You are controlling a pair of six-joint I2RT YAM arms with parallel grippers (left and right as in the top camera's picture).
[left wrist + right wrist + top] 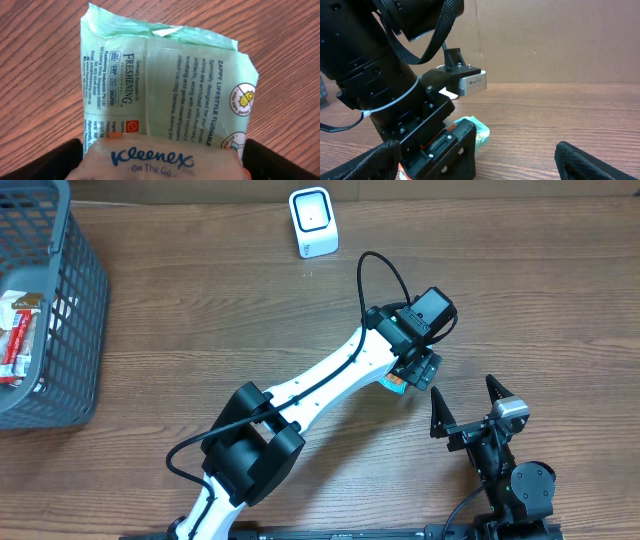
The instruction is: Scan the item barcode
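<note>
The green wipes pack (165, 85) lies flat on the wooden table (200, 330), right of centre, beneath the left gripper (420, 370); its printed back faces up, and its long axis runs straight away from the left wrist camera, crimped end farthest; a Kleenex pack (160, 160) overlaps its near end; the left fingers (47, 160) stand wide on either side of that pack, though whether they press it cannot be told; the right gripper (468, 405), nearby, is spread wide with nothing between its fingers; the scanner (313, 222) stands well apart at the far edge.
</note>
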